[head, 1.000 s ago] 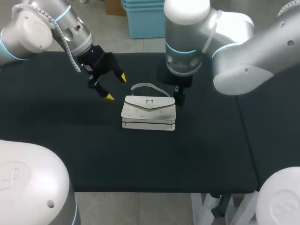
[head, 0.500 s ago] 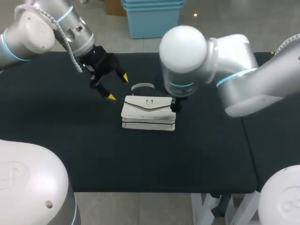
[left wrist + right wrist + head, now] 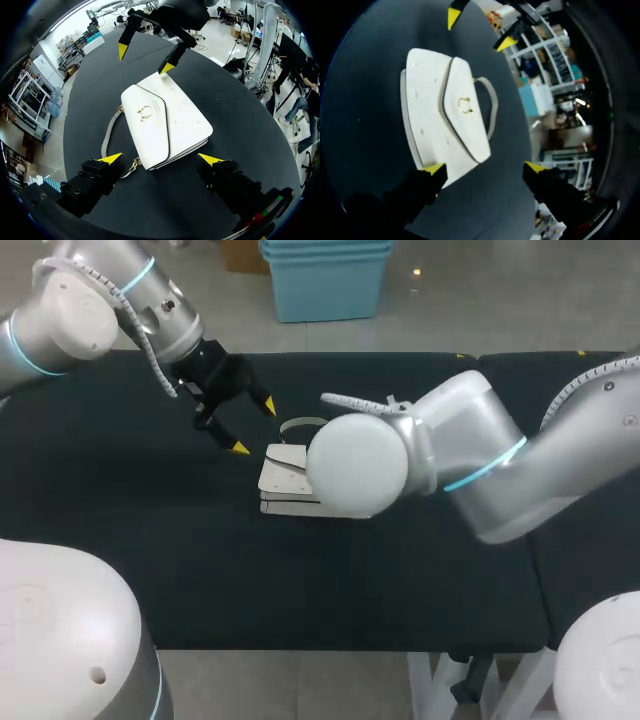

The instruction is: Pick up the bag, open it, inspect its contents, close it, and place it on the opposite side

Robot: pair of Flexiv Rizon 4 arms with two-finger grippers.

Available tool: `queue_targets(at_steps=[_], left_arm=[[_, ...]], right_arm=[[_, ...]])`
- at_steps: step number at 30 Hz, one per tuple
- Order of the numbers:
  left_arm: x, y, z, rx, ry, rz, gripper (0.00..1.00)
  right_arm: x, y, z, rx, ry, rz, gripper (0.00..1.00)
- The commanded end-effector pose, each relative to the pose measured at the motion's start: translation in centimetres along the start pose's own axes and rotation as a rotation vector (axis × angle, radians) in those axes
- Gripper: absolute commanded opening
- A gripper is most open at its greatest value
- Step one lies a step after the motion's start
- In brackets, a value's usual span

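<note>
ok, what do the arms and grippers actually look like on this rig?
The left arm and right arm are glossy silver-white, built of rounded links with thin cyan rings at the joints. A white ribbed cable runs along the left wrist. The left gripper and right gripper are matte black, each with two blocky fingers ending in bright yellow pointed tips.

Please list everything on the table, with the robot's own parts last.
table: one, black, under everything.
bag: one, white, lying flat mid-table, flap shut.
strap: one, pale, looped on the table beside the bag, attached to it.
clasp: one, gold, on the flap.
left gripper: one, black with yellow tips, open, above the table by the strap side.
right gripper: one, black with yellow tips, open, above the bag's opposite end; its arm hides most of the bag in the head view.
</note>
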State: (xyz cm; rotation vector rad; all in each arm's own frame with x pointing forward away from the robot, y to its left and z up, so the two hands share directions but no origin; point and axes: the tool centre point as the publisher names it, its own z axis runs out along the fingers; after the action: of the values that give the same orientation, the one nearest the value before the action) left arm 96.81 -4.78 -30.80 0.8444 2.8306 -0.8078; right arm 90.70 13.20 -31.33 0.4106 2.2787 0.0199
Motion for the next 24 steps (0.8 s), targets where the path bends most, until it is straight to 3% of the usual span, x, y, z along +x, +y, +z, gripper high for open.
queue_targets(at_steps=[1,17,24], left_arm=[[-0.2,0.0,0.1,-0.002,0.002,0.002,1.00],[-0.5,-0.6,0.9,0.000,0.023,0.011,1.00],[-0.5,-0.9,1.1,0.006,0.023,0.010,1.00]], right_arm=[[0.3,-0.7,-0.7,-0.001,-0.289,-0.001,1.00],[2.9,-0.5,-3.0,-0.087,-0.157,-0.065,1.00],[4.5,0.1,-2.2,-0.100,-0.118,-0.096,1.00]])
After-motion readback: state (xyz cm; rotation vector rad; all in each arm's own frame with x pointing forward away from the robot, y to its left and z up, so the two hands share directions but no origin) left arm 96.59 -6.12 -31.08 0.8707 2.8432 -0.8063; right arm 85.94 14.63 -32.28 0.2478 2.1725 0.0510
